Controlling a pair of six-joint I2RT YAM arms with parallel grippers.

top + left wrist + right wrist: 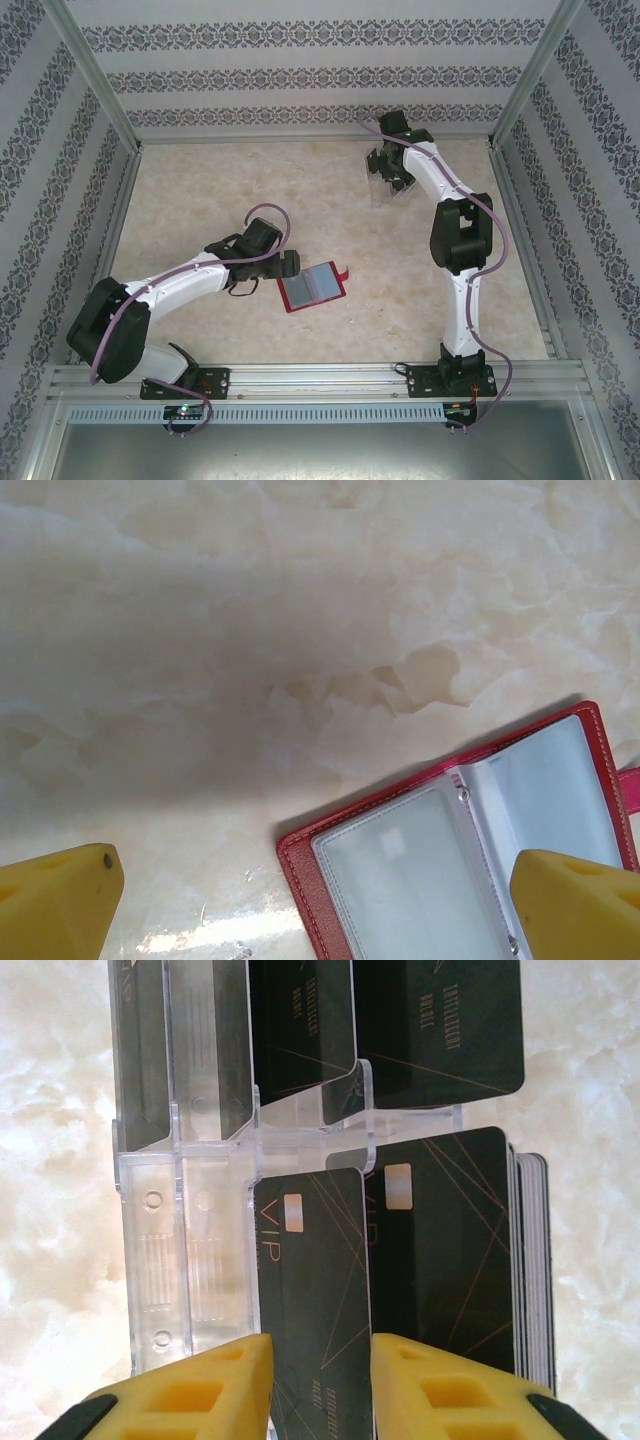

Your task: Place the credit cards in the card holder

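Nothing stowed yet: hovers wide-open L gripper (318,895) over empty red folding wallet (400,870); straddles thin black card (315,1290) in clear plastic rack (190,1260) w/ narrow R gripper (322,1385), grip unclear.

Marbled beige table (200,180); open red card holder (312,287), clear rack (210,1260).

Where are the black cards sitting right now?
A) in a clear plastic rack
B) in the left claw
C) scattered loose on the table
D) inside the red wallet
A: the black cards stand in the slots of the clear plastic rack, while the red wallet lies open elsewhere on the table.
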